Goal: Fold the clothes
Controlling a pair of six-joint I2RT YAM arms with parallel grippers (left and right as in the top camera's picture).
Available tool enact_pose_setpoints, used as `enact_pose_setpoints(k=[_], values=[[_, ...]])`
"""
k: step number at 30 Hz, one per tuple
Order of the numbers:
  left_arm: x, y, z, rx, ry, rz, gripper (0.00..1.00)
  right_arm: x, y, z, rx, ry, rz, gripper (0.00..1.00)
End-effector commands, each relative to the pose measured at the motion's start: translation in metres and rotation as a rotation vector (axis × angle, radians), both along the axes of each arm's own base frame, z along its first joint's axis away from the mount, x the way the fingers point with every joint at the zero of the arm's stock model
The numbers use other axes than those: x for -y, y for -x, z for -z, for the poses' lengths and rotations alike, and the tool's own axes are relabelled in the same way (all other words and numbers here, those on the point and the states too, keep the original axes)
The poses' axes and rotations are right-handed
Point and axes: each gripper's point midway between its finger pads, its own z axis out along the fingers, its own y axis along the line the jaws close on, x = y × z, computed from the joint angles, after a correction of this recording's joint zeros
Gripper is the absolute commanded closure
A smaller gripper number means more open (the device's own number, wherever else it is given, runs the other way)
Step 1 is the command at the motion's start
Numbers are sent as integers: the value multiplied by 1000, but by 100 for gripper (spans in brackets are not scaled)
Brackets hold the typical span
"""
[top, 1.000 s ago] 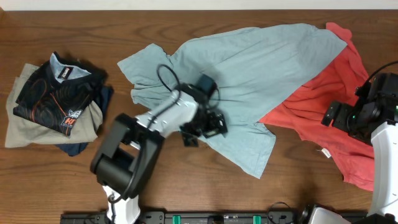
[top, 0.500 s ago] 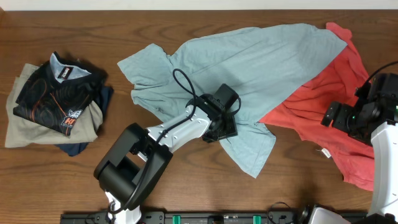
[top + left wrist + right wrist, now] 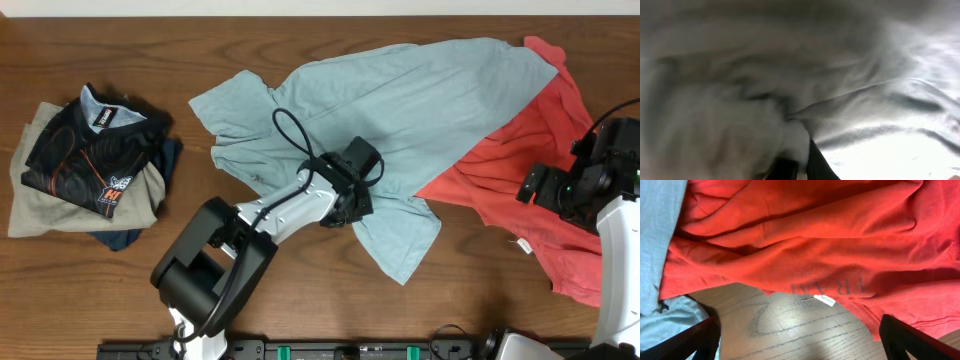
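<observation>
Grasp step: left gripper [image 3: 352,203] clenched on a fold of the blue-grey T-shirt [image 3: 420,100], right gripper [image 3: 532,187] released above the coral garment [image 3: 500,170]; next, likely drag the T-shirt flat.

Robot lab bench: wooden table [image 3: 70,300], left arm [image 3: 215,265], right arm [image 3: 620,230] mounted.

The T-shirt [image 3: 420,95] is soft, matt, creased cloth, and so is the red garment [image 3: 840,240], which has a small white tag [image 3: 826,300]. The table [image 3: 90,290] is smooth, grained dark wood.
</observation>
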Motion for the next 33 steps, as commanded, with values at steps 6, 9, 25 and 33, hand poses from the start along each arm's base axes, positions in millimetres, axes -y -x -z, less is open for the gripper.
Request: enact_pose_setpoints(k=[6,9,25,33], values=[[-133,-16,2,-89,-281,-151,94,0,1,4,-20,2,6,1],[-183,-30,-10,-103,-276,-266,94,-5,-2,11,-33,-33,-2,5],[-240,-52,-26,-91,-116,-473,94,-85,-58,66,-13,-344,-299,99],[-216,-50,-22,-72,-115,-401,94,-137,-101,107,47,-356,-496,96]])
